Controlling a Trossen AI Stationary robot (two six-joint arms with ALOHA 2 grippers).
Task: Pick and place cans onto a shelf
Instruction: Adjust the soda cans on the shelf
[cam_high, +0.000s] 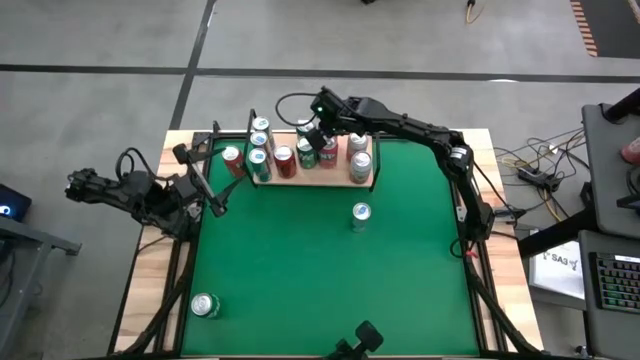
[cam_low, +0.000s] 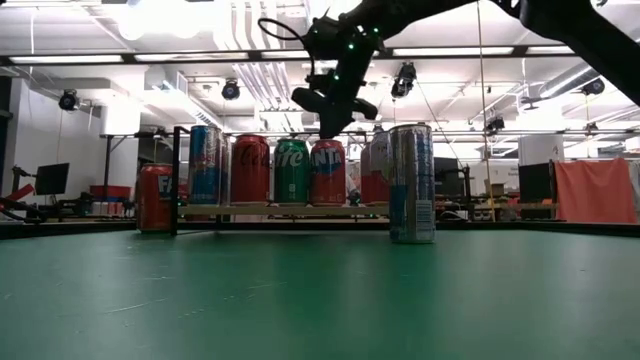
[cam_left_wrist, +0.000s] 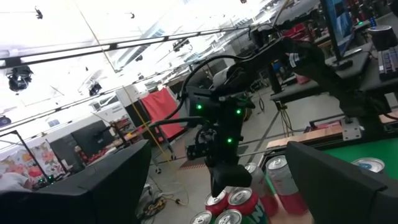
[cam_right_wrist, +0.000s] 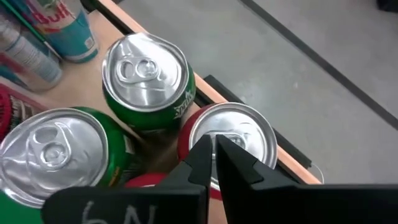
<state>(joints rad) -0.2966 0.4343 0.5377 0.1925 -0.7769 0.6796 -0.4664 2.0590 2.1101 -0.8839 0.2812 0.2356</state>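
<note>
From above, the shelf (cam_high: 300, 181) lies along the far edge of the green table (cam_high: 300, 270), crowded with cans (cam_high: 285, 160); one can (cam_high: 361, 214) stands alone on the green just in front of the shelf's right end, another can (cam_high: 204, 305) sits near the front left corner. The right gripper (cam_high: 322, 133) hangs over the shelf's middle cans, while the left gripper (cam_high: 208, 190) waits over the table's left edge, near the shelf's left end, fingers spread apart. At table height, the shelf (cam_low: 270, 210) carries a row of red, green and blue cans (cam_low: 291, 171), the lone silver-blue can (cam_low: 412, 184) stands nearer the camera, and the right gripper (cam_low: 330, 125) points down just above a red can (cam_low: 327, 172), fingers together with nothing between them. The left wrist camera looks past its own wide-set fingers (cam_left_wrist: 118, 180) at the right arm (cam_left_wrist: 292, 56), whose gripper (cam_left_wrist: 222, 177) hovers over silver can tops (cam_left_wrist: 239, 199). The right wrist camera shows its fingertips (cam_right_wrist: 214, 152) pressed together directly above a red can's top (cam_right_wrist: 233, 140), with two green cans (cam_right_wrist: 146, 81) just beside it.
</note>
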